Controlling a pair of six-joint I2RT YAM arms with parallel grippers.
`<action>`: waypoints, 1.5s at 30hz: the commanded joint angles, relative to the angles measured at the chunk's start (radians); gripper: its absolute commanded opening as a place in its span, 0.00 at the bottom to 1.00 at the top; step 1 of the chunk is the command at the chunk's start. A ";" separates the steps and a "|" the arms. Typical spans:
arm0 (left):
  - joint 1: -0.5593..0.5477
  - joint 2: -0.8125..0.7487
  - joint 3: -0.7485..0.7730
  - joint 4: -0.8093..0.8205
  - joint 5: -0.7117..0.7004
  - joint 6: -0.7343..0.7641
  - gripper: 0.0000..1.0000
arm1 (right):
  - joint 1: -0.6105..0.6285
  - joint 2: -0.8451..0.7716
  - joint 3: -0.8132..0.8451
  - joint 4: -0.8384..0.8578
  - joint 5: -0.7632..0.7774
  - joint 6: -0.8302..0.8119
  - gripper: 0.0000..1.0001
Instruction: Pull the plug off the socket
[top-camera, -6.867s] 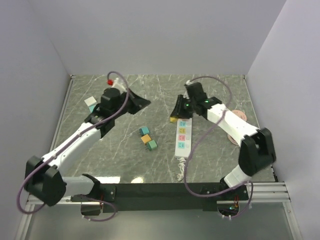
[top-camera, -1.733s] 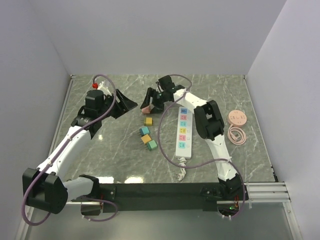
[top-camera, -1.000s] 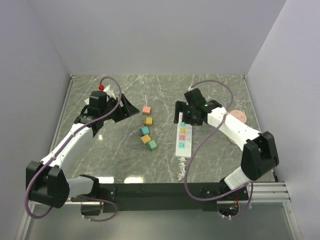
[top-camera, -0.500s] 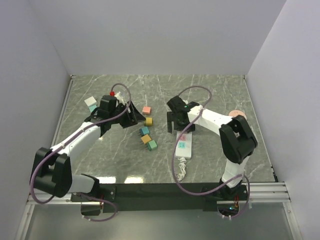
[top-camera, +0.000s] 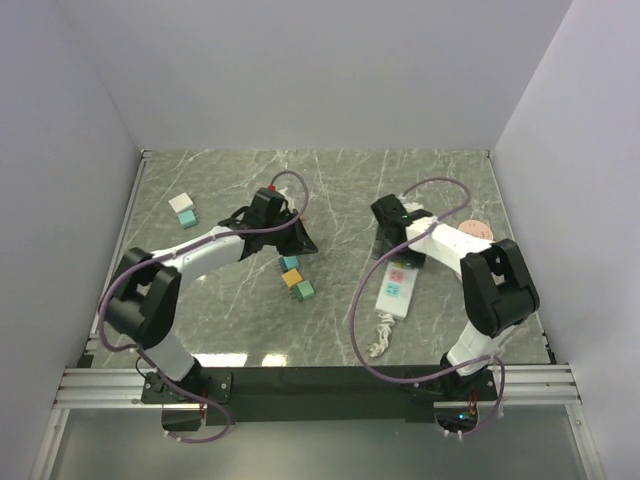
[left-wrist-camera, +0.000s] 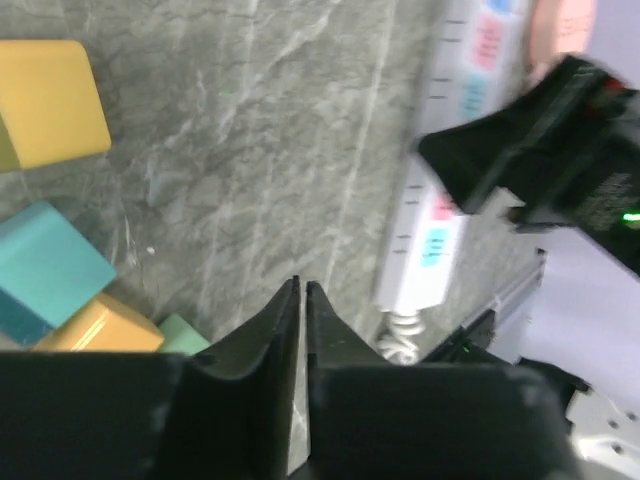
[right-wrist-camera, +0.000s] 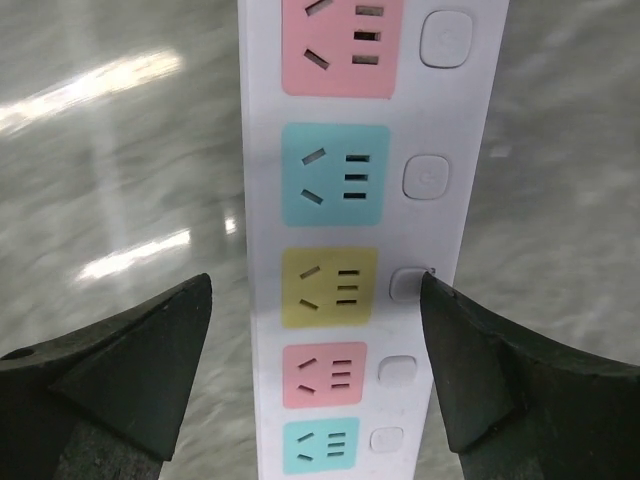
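Note:
The socket is a long white strip lying tilted right of centre, its short cord coiled at the near end. In the right wrist view the socket shows pink, teal and yellow outlets, all empty; no plug shows in them. My right gripper is open and straddles the strip, the right fingertip against its button edge. In the top view the right gripper covers the strip's far end. My left gripper is shut on nothing; the left gripper hangs over bare table beside coloured cubes.
Teal, orange and green cubes lie left of the strip, with a yellow cube near them. A white and teal block sits far left. A pink disc lies behind the right arm.
The left gripper has closed and swung right to the cubes. The right gripper moved right, and the strip now lies further right and tilted.

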 joint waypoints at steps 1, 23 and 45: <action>-0.025 0.073 0.067 -0.048 -0.086 -0.024 0.10 | -0.108 0.016 -0.084 -0.092 0.045 0.061 0.91; -0.174 0.104 0.137 -0.179 -0.234 -0.070 0.01 | -0.307 -0.084 0.008 -0.093 -0.086 -0.092 0.96; -0.165 -0.253 -0.005 -0.018 -0.228 0.026 0.36 | -0.250 -0.765 -0.224 0.214 -0.524 -0.072 0.88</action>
